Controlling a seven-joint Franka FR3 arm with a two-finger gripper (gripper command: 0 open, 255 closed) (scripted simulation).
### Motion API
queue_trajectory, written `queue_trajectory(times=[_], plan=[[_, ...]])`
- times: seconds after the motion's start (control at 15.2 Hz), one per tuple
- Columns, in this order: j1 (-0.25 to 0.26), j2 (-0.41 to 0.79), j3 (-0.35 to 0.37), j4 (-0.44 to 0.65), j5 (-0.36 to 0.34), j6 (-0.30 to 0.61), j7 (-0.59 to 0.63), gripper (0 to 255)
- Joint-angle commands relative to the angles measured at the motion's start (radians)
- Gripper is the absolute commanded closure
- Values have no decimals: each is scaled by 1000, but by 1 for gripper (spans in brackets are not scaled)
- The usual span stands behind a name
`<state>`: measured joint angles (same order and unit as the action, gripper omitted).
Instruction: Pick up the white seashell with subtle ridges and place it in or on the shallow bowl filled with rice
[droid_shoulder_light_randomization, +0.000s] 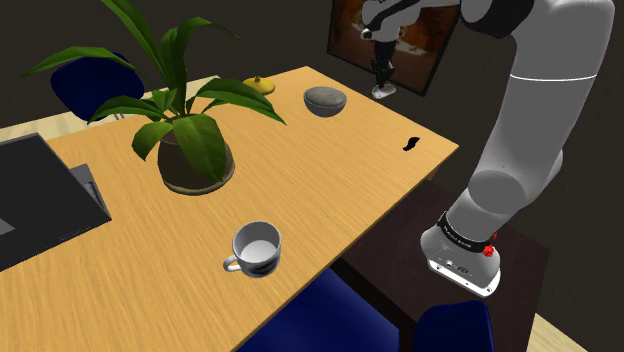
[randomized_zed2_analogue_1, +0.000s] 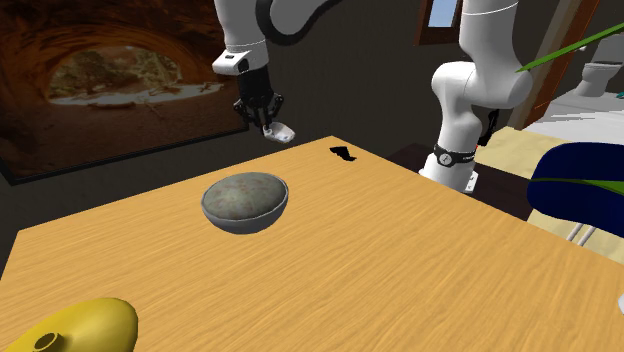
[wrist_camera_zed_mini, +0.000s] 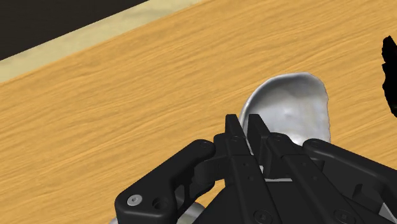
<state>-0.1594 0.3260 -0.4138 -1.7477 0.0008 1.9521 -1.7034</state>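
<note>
My black gripper (droid_shoulder_light_randomization: 383, 72) hangs in the air over the table near its far edge, shut on a white seashell (droid_shoulder_light_randomization: 386, 91). In the second exterior view the seashell (randomized_zed2_analogue_1: 279, 131) pokes out below the gripper (randomized_zed2_analogue_1: 263, 112), well above the wooden table (randomized_zed2_analogue_1: 400, 250). Seen from the wrist, the ridged seashell (wrist_camera_zed_mini: 292, 108) sticks out past the nearly closed fingertips (wrist_camera_zed_mini: 233, 127), with the tabletop far beneath. The shallow grey bowl (droid_shoulder_light_randomization: 325, 100) with a greyish filling stands near the table's far edge, to the shoulder view's left of the gripper and lower. The bowl (randomized_zed2_analogue_1: 244, 202) is apart from the shell.
A potted plant (droid_shoulder_light_randomization: 195, 150) stands mid-table, a white mug (droid_shoulder_light_randomization: 257, 247) near the front edge. A yellow object (droid_shoulder_light_randomization: 260, 86) lies past the plant, and a dark flat object (droid_shoulder_light_randomization: 40, 200) at the left. A small black shape (droid_shoulder_light_randomization: 411, 143) marks the table by the bowl. Blue chairs surround the table.
</note>
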Motion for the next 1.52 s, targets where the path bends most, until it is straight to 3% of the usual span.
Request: queue_trajectory(times=[0.0, 0.66, 1.12, 1.45], plan=[[2, -12, -2, 14, -5, -26, 0, 255], [12, -23, 1, 116, -9, -140, 13, 255], [56, 128, 52, 363, 40, -251, 113, 255], [69, 286, 85, 632, 77, -369, 181, 255]])
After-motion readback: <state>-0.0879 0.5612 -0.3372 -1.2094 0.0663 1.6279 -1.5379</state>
